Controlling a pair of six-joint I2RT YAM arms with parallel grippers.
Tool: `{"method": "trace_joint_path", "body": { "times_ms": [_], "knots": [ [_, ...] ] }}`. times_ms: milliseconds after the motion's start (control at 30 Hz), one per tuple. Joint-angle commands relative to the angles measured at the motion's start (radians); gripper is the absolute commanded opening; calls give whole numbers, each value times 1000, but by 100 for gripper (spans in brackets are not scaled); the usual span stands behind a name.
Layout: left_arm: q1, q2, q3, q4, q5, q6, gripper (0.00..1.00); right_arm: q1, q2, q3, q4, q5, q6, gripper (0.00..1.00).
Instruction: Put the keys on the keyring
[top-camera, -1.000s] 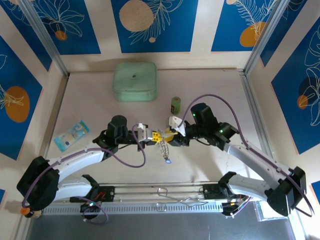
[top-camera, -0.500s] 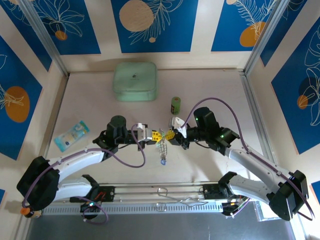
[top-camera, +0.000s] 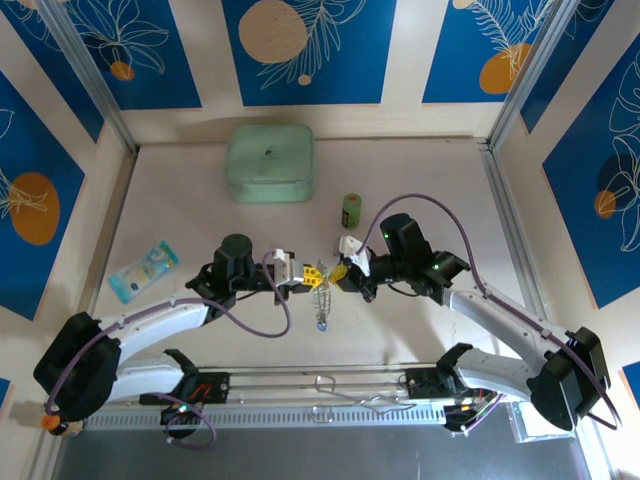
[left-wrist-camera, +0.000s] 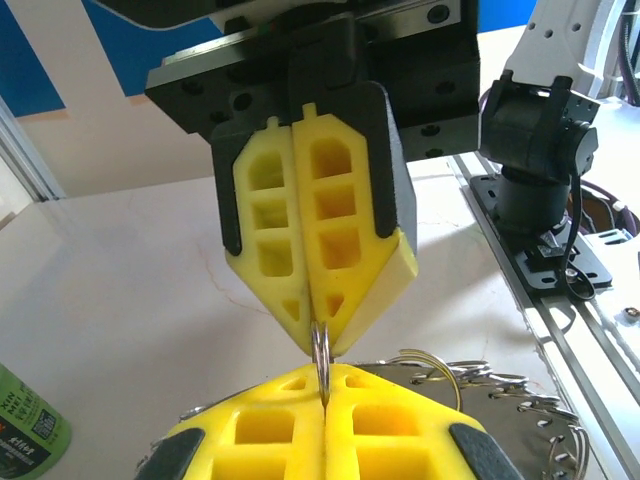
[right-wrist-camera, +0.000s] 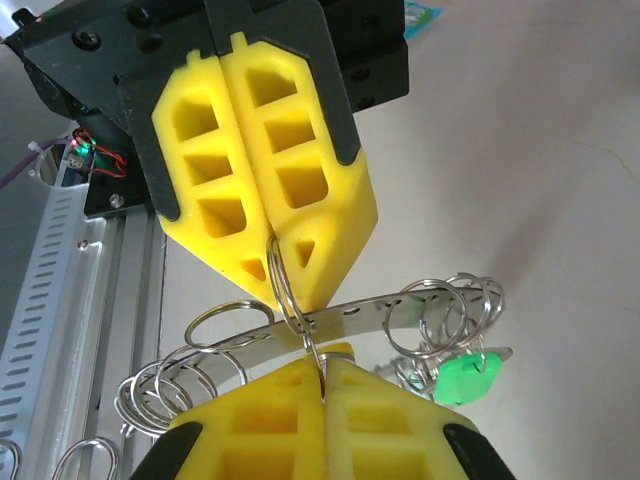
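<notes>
Over the middle of the table my left gripper (top-camera: 311, 274) and right gripper (top-camera: 340, 272) meet tip to tip, yellow pads shut. In the left wrist view my left gripper (left-wrist-camera: 325, 400) and the right gripper (left-wrist-camera: 315, 335) both pinch one small split ring (left-wrist-camera: 321, 352). That ring links to the keyring (right-wrist-camera: 400, 305), a silvery perforated band strung with several small rings. The right wrist view shows my right gripper (right-wrist-camera: 322, 375) under the left gripper (right-wrist-camera: 283, 280). A green key (right-wrist-camera: 468, 378) hangs on the band. The keyring (top-camera: 321, 298) dangles below the grippers, a blue key (top-camera: 321, 322) at its bottom.
A mint-green square box (top-camera: 270, 162) sits at the back. A small green cylinder (top-camera: 351, 209) stands just behind the right gripper. A light-blue packet (top-camera: 143, 270) lies at the left. The metal rail (top-camera: 320, 385) with the arm bases runs along the near edge.
The right gripper has moved slightly down. The dangling keyring with the blue key has swung left. The left gripper stayed shut; the right gripper has closed.
</notes>
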Motion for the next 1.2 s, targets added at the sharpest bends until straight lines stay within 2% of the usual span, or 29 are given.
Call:
{"method": "trace_joint_path", "body": {
  "times_ms": [0, 67, 100, 167, 300, 400, 467, 667, 733, 767, 867, 1000, 1167],
  "knots": [
    [-7, -23, -5, 132, 68, -15, 0, -5, -20, 8, -10, -16, 11, 14],
    [-6, -21, -4, 129, 67, -12, 0, -5, -53, -2, 19, -28, 14, 28],
    [-7, -18, -3, 129, 67, -12, 0, -5, -64, -6, 30, -36, 14, 30],
    [-6, -14, -1, 130, 69, -15, 0, -4, -79, -12, 50, -57, 15, 34],
    [-6, -7, 0, 137, 76, -21, 0, 1, -62, -14, 92, -75, 30, 34],
    [-7, -7, -1, 140, 78, -25, 0, 10, -32, -11, 113, -78, 35, 32],
    [-7, -8, -1, 142, 78, -26, 0, 15, -14, -5, 123, -75, 37, 27],
    [-6, -5, -1, 132, 53, -32, 0, 19, -6, 11, 111, -69, 28, 0],
    [-7, -6, 7, 105, 7, -24, 22, 19, -12, 27, 69, -56, 4, 0],
    [-7, -8, 12, 83, -14, -13, 26, 21, -15, 37, 41, -47, -11, 0],
    [-7, -15, 32, 12, -38, 25, 25, 26, -12, 78, -59, -8, -72, 0],
    [-7, -13, 38, -9, -31, 33, 19, 42, 15, 140, -193, 42, -153, 0],
    [-7, 2, 56, -43, -8, 37, 17, 70, 47, 204, -251, 52, -187, 0]
  ]
}}
